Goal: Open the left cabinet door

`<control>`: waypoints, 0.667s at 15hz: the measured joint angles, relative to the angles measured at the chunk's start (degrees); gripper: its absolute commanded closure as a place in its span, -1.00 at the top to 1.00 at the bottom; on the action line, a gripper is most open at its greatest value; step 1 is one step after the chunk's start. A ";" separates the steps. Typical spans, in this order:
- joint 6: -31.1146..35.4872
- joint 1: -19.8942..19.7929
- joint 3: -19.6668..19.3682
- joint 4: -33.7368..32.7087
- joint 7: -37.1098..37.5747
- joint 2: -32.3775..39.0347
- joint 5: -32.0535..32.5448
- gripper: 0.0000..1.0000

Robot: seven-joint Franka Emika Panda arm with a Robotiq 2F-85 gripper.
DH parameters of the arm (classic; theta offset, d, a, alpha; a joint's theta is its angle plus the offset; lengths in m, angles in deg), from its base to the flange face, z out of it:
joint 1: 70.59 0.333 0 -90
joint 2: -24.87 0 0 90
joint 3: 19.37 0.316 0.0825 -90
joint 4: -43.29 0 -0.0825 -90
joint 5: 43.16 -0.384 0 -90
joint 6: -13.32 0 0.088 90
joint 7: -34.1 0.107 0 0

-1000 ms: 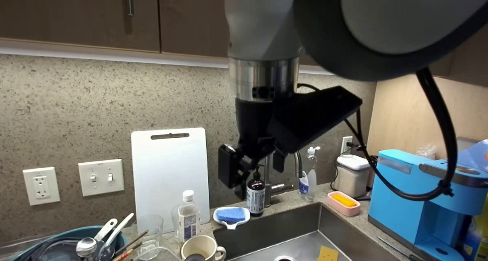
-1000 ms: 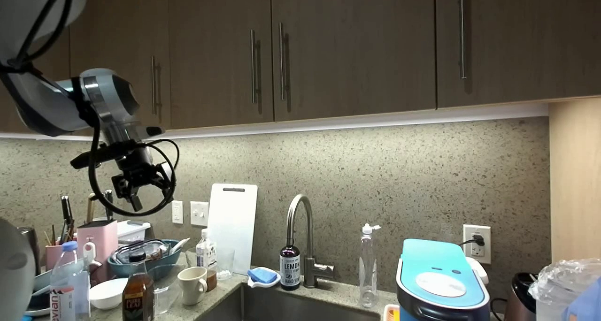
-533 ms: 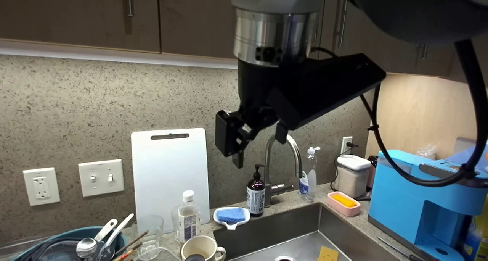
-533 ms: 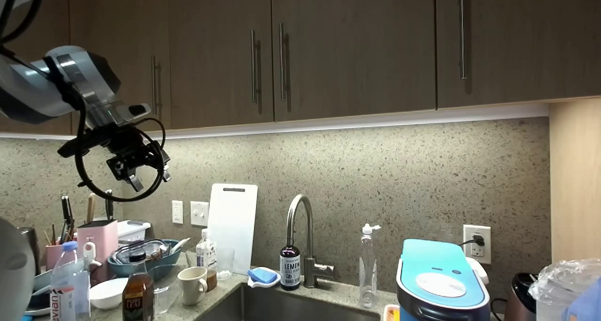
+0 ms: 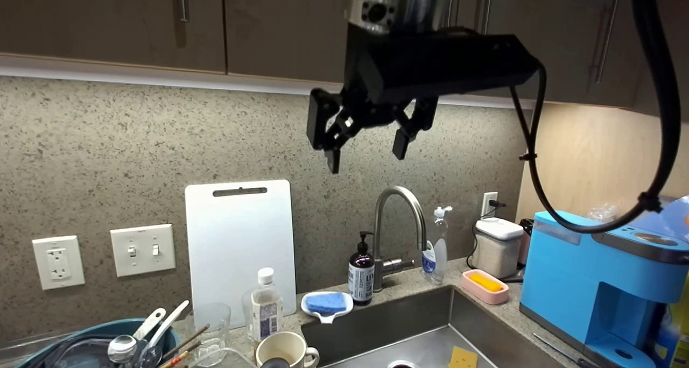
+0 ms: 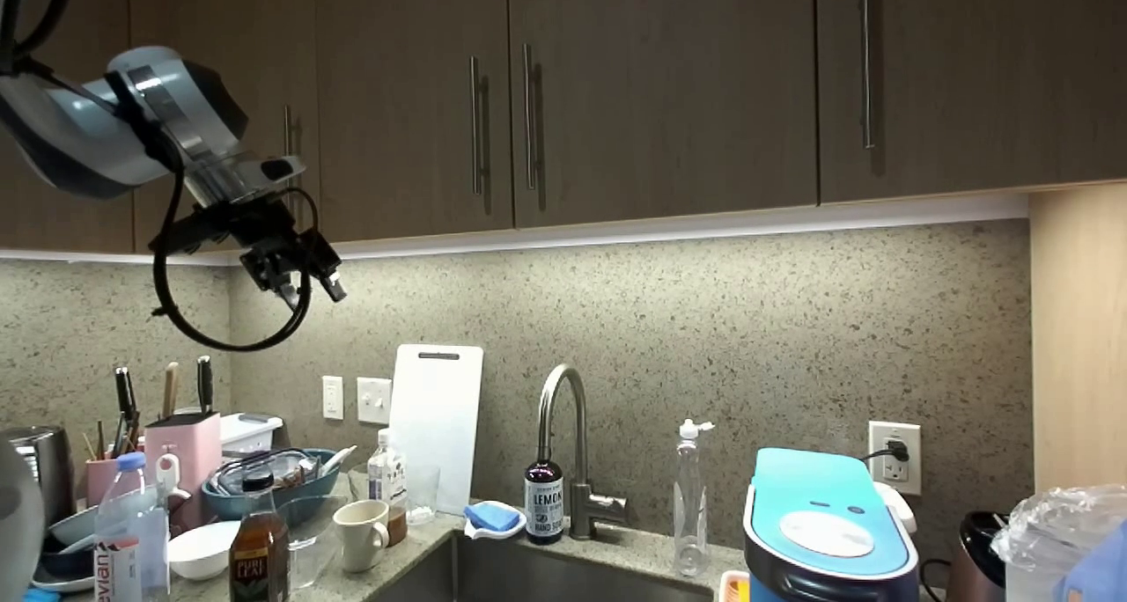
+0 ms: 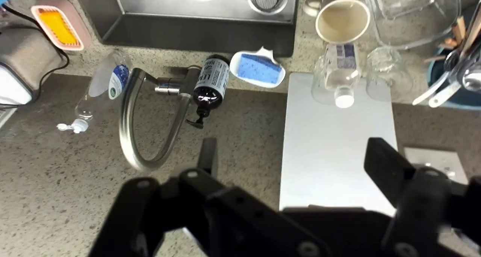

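Observation:
Several flat dark-brown cabinet doors hang flush above the counter; which of them is the left cabinet door I cannot tell. Over the sink, a door [image 6: 405, 100] carries a slim vertical bar handle [image 6: 476, 127] by its right edge. Farther left, a similar door [image 6: 220, 56] is partly covered by my arm; its handle [image 5: 183, 2] shows better in an exterior view. My gripper [image 5: 367, 155] points downward below the cabinets' bottom edge, apart from every handle. In the wrist view the gripper [image 7: 292, 148] is open, its fingers wide apart with nothing between them.
Behind the gripper, a white cutting board [image 7: 334, 144] leans on the speckled backsplash. The tall faucet [image 6: 563, 408] and a soap bottle [image 6: 543, 501] stand at the sink. A blue appliance [image 5: 592, 271] is on the counter. A black cable [image 5: 665, 115] loops from my arm.
My gripper has risen from near the soap bottle's height toward the cabinets and has turned, so both fingers show more plainly. It stays open; the doors have not moved.

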 measured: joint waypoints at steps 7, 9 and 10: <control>0.00 -6.29 -0.51 -0.99 11.41 -8.57 0.00 1.00; 0.00 -8.21 -0.48 -0.88 15.08 -10.82 0.00 1.00; 0.00 -9.19 -0.47 -0.80 16.98 -11.86 0.00 1.00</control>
